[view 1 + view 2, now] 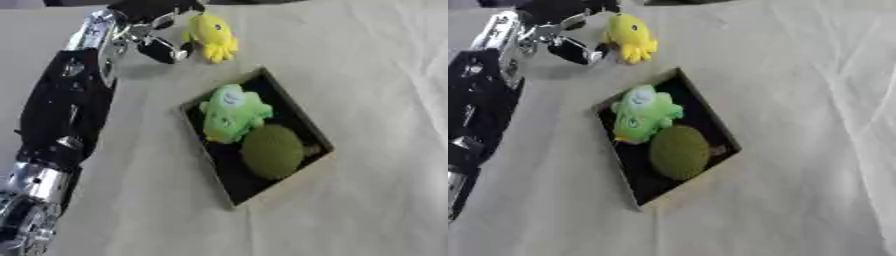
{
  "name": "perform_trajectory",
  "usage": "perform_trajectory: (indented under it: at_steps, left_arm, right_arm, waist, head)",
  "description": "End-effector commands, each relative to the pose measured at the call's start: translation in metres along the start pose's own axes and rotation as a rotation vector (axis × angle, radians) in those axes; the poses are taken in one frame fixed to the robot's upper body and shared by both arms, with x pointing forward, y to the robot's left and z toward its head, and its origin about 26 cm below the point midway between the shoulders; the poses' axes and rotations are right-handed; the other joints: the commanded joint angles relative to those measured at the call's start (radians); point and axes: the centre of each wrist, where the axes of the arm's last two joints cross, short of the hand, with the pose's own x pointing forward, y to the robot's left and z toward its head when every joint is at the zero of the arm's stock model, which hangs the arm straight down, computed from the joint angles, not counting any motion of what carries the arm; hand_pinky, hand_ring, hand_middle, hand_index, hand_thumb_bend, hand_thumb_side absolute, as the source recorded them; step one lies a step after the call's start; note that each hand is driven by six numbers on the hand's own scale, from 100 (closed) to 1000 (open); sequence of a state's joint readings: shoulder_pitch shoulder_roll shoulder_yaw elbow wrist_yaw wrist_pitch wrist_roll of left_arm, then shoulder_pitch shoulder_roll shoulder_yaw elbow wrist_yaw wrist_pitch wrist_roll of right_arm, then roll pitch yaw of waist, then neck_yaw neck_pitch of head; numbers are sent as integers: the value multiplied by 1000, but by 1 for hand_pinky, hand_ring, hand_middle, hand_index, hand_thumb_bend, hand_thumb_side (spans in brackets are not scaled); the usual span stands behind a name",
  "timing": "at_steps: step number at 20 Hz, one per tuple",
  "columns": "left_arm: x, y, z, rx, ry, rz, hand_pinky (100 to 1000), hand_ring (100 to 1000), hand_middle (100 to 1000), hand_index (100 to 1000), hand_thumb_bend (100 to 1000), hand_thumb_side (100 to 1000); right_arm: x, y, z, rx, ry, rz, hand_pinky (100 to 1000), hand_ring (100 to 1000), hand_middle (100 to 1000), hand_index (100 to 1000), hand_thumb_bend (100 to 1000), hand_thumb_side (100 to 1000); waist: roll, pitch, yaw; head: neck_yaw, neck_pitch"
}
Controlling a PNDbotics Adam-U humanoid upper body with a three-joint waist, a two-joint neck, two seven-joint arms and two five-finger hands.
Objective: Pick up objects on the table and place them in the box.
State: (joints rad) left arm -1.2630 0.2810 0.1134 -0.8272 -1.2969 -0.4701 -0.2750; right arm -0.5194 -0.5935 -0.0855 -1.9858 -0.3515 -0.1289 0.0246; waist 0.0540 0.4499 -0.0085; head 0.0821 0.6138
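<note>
While pinched by left robot hand (157,35): yellow plush toy (213,36), dangling stubby legs.

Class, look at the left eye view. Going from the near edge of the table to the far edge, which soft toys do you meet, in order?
Dark green round toy in the box → light green plush, also in the box → yellow plush at the left hand.

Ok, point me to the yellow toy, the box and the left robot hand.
yellow toy (212,34), left eye view, on its body.
box (308,127), left eye view, on its right wall.
left robot hand (162,49), left eye view, on a finger beside the toy.
</note>
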Motion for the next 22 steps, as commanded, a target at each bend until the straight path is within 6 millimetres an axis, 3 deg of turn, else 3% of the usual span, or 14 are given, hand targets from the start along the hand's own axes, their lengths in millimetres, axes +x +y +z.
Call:
perform_trajectory:
  at_steps: [1,6,14,22]
  left_arm:
    - [-6,26,2,69,13,14,932,954,911,964,100,235]
    - [-6,31,3,58,8,15,930,960,915,960,248,264]
    - [-13,26,7,-31,34,-41,931,968,917,954,371,346]
    - [-15,25,7,-47,51,-42,924,964,915,957,280,325]
  right_arm:
    - [7,-2,-5,12,-27,12,909,854,585,761,100,523]
    - [7,-2,-4,11,-21,8,909,854,584,760,100,523]
    - [6,-3,-3,10,-16,9,910,854,582,760,100,523]
    - [7,-2,-5,14,-20,4,910,853,577,760,100,523]
  waist:
    - [-5,-23,-4]
    - [0,-22,-10]
    - [4,-7,-25]
    - [10,-1,-34]
  head:
    - [4,-12]
    - [8,-11]
    - [12,-12]
    - [24,-18]
